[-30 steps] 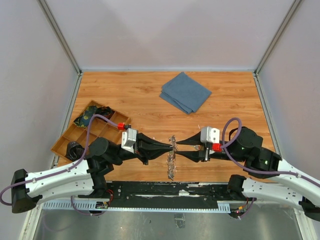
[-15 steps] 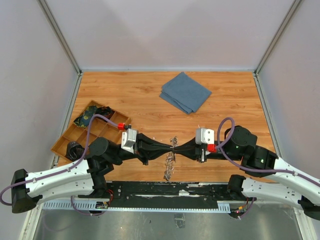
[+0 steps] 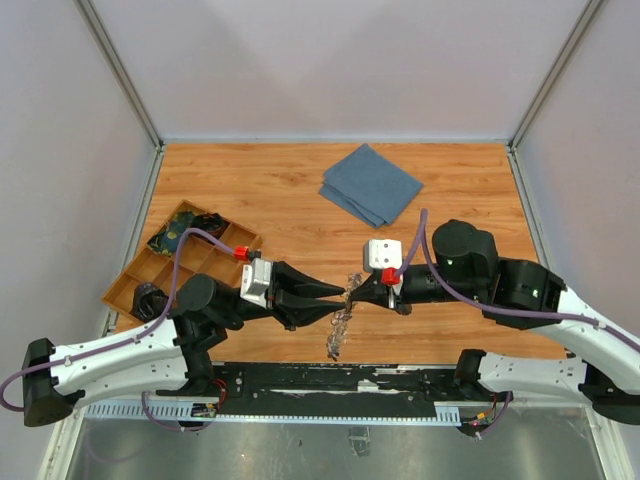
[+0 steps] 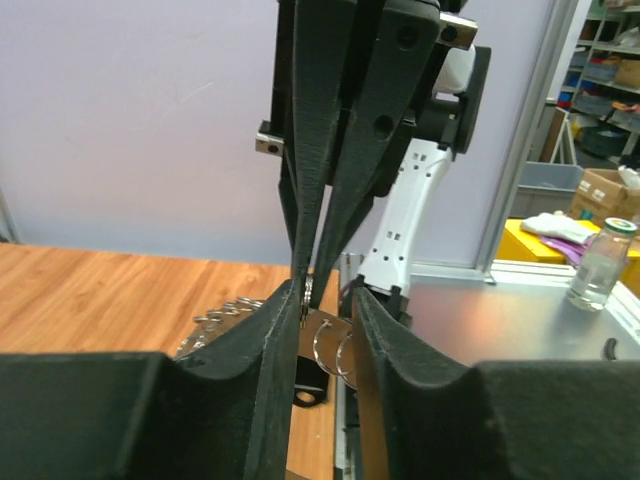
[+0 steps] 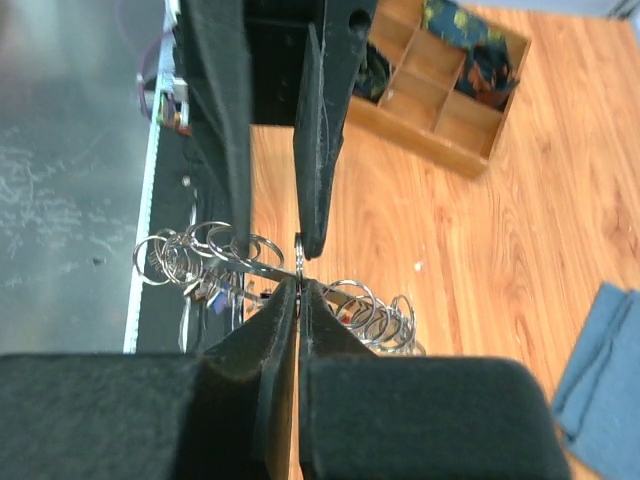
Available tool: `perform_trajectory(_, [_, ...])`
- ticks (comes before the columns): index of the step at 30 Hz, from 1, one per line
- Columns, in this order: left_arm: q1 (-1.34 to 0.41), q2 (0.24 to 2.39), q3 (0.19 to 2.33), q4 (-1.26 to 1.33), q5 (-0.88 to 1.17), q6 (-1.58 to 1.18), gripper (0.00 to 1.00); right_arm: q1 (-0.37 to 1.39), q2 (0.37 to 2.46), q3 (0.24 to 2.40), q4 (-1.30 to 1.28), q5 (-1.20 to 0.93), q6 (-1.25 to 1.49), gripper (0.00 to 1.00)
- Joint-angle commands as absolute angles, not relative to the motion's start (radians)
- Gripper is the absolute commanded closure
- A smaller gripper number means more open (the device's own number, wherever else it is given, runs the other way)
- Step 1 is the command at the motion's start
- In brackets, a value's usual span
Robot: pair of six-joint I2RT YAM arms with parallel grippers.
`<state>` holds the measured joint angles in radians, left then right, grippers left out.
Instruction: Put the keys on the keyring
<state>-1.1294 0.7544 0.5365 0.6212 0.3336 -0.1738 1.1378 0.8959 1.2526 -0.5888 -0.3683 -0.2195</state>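
I'm handing over: left gripper [image 4: 325, 296] is just opening, jaws narrowly apart, while right gripper [image 5: 298, 284] is now pinching shut on the keyring [image 3: 340, 325], which is dangling between them near the table's front edge.

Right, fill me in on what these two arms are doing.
Both arms meet at the near middle of the table. The right gripper is pinched shut on a loop of the keyring; the left gripper stands open around the same spot. Neither holds anything else that I can see.
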Motion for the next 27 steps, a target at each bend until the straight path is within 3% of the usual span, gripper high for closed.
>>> perform_trajectory(1, [-1.127, 0.745, 0.590, 0.568, 0.359, -0.138, 0.64, 1.126, 0.980, 1.432, -0.911, -0.312, -0.345, 1.00])
perform_trajectory(11, [-1.127, 0.790, 0.639, 0.410, 0.267, -0.068, 0.59, 1.132, 1.212, 1.715, -1.284, -0.204, -0.419, 1.00])
perform_trajectory(27, [-1.127, 0.917, 0.695, 0.375, 0.286, -0.043, 0.59, 1.150, 1.268, 1.753, -1.270, -0.200, -0.387, 1.00])
